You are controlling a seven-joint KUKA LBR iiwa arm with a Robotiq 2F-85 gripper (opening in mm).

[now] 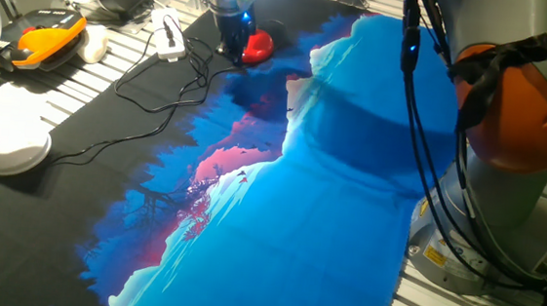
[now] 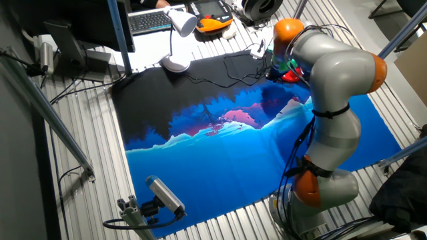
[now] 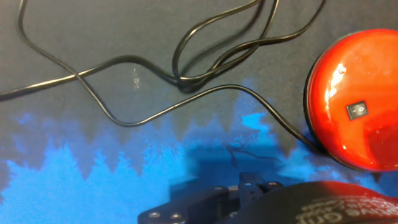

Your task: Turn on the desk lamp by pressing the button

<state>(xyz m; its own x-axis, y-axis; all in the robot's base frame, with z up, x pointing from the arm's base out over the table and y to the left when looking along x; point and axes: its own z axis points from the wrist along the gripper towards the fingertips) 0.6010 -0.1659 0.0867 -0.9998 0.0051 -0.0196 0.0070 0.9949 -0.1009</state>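
The desk lamp's glossy red domed base sits at the far end of the blue and black mat. In the hand view the base fills the right side, with a small dark square button on top. Its black cord loops across the mat to the left. My gripper hangs just left of the base, low over the mat. Only its dark body shows at the bottom of the hand view, left of the button. The fingertips are hidden. The lamp's stem and head do not show.
A white disc-based lamp stands at the mat's left edge; it also shows in the other fixed view. A white power strip, an orange device and a keyboard lie beyond the mat. The arm's body rises over the right side.
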